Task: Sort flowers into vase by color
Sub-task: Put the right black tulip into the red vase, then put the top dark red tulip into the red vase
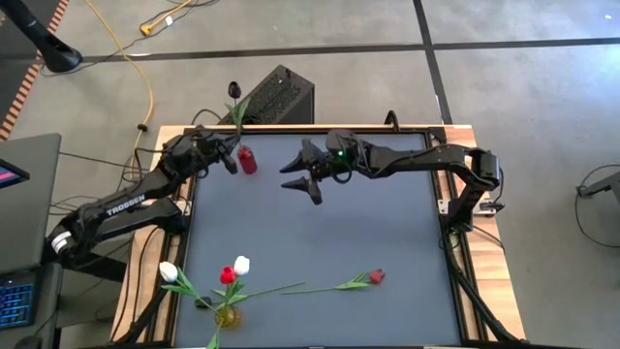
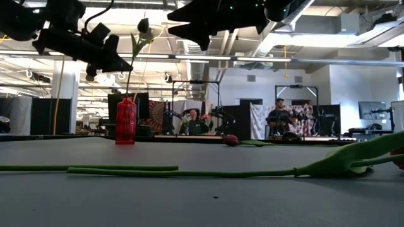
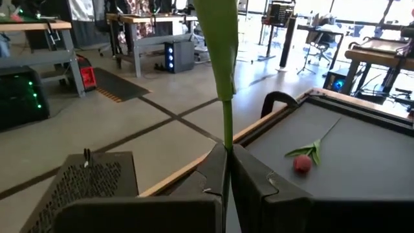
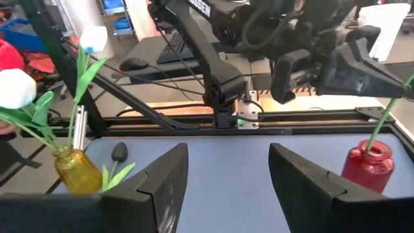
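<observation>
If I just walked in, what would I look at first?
Probably the left gripper at the table's far edge, shut on a dark tulip whose stem goes down into the red vase. Next, the yellow vase at the near edge holding white and red tulips, and a red tulip lying on the mat.

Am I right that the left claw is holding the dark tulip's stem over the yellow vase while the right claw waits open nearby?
Not quite: the vase is red, not yellow. The high view shows the left claw shut on the dark tulip beside the red vase; the yellow vase stands at the opposite edge. The right claw does wait open nearby.
</observation>
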You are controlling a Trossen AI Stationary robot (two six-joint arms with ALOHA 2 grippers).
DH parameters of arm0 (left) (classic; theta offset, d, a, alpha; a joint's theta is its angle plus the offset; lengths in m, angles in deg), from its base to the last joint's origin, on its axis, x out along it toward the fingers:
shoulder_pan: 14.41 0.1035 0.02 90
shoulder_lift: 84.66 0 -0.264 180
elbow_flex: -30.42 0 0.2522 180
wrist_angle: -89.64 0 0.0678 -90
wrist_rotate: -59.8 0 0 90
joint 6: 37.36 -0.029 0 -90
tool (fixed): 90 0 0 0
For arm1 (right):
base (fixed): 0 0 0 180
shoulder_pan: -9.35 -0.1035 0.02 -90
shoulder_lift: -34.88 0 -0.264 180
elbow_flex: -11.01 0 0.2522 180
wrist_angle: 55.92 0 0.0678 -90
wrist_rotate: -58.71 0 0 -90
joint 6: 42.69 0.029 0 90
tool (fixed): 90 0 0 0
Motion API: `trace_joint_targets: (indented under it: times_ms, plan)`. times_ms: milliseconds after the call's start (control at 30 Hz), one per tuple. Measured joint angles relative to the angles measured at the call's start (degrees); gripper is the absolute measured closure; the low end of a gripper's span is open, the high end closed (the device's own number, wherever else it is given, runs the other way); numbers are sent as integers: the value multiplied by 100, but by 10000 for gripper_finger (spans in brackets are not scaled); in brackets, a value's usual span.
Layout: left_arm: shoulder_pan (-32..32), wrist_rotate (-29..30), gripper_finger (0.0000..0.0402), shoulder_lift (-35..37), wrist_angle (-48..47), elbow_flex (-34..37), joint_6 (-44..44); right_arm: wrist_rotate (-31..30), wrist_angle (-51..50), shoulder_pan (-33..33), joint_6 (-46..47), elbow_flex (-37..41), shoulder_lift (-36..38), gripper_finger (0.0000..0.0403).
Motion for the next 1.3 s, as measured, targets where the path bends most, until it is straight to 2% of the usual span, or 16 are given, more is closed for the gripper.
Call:
trace_joint_targets:
  times_ms: [600,1033,1300]
  plan:
    - [0,-160,396,59,-214,235,117,57,-17,-39,190,0,-2,163]
    - [0,-223,293,58,-431,235,123,122,-126,-180,300,0,-2,163]
    - [-1,-453,259,197,-760,233,124,123,-238,-235,297,0,-2,163]
